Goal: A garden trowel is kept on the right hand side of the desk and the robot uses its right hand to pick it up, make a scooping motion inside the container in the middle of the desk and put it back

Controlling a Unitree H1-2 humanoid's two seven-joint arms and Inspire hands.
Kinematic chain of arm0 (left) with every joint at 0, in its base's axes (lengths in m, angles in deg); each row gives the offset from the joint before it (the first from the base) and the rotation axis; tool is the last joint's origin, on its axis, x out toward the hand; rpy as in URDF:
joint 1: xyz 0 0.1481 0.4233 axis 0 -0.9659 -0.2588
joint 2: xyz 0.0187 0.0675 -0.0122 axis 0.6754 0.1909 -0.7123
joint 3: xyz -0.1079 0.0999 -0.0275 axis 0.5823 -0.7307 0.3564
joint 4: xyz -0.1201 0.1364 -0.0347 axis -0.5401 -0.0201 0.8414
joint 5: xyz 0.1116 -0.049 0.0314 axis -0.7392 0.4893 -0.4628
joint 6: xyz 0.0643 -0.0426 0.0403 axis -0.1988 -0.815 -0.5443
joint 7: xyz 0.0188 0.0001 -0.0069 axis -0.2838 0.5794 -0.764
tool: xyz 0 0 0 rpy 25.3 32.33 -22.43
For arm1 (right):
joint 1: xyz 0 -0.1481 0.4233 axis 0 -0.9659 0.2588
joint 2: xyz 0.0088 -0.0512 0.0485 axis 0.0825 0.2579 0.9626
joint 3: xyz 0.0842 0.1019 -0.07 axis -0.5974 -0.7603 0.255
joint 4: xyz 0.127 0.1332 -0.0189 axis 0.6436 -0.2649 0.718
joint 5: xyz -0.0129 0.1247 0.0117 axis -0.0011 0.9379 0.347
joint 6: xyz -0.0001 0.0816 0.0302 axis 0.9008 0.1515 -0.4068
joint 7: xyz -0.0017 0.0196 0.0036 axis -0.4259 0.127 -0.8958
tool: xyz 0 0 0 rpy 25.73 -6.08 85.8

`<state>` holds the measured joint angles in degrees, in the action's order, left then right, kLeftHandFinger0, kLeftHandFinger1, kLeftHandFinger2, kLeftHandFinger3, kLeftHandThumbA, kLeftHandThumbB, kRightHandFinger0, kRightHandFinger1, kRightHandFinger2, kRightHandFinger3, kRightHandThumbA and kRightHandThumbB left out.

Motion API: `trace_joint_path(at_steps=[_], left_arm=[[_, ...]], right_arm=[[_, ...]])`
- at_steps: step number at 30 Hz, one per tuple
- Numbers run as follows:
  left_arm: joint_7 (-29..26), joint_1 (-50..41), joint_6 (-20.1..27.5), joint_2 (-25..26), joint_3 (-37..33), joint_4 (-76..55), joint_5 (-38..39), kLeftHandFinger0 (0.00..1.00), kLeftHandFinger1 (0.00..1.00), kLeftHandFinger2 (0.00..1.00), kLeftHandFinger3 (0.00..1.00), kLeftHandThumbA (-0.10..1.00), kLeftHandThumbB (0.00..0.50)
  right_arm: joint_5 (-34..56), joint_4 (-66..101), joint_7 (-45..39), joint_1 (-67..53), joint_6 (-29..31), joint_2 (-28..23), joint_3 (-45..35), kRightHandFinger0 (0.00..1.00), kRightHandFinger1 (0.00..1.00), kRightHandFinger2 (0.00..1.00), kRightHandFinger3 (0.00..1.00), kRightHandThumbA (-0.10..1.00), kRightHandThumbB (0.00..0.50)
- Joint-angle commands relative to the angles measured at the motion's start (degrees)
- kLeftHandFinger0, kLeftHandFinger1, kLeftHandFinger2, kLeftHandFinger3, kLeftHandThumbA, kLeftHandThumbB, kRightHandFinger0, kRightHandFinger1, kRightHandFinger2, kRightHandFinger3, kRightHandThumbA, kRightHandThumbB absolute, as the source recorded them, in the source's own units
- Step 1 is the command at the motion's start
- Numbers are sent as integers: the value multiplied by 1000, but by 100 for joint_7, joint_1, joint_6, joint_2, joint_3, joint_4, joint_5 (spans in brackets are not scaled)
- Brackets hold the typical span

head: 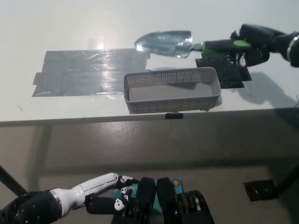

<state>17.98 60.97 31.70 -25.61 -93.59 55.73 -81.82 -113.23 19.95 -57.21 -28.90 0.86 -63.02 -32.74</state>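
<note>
Now: trowel hangs past the far rim, handle pointing right

Nearest us, the white left hand (96, 187) rests low, and it is open and empty. Further out, the mesh container (173, 106) sits at the table's near edge. Beyond its far rim hangs the trowel (168, 43), lying left-to-right with the blade to the left. The black right hand (252, 44) is clamped on its green handle. The black patch (224, 72) below looks the likely set-down spot.

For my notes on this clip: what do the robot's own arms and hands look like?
The left hand is slim and glossy white, with black-and-white patches toward its end. It joins a bulky, rounded black left arm. The right hand and right arm are black all over and chunky.
</note>
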Motion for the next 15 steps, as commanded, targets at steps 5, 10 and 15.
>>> trace_joint_path(at_steps=[5, 10, 15], left_arm=[[-56, -149, -75, 103, 89, -226, 55, 1000, 1000, 1000, 1000, 1000, 466], [-53, -232, -75, 70, 131, -240, -26, 1000, 1000, 1000, 1000, 1000, 474], [-118, -348, -75, 82, 171, -279, 39, 1000, 1000, 1000, 1000, 1000, 466]], right_arm=[[60, -414, 600, 685, -149, -507, -67, 0, 318, 547, 196, -100, 176], [47, -807, 827, 530, -248, -767, -47, 0, 255, 458, 127, -100, 178], [49, -1553, 1402, 321, -522, -860, -136, 0, 207, 498, 387, -100, 3]])
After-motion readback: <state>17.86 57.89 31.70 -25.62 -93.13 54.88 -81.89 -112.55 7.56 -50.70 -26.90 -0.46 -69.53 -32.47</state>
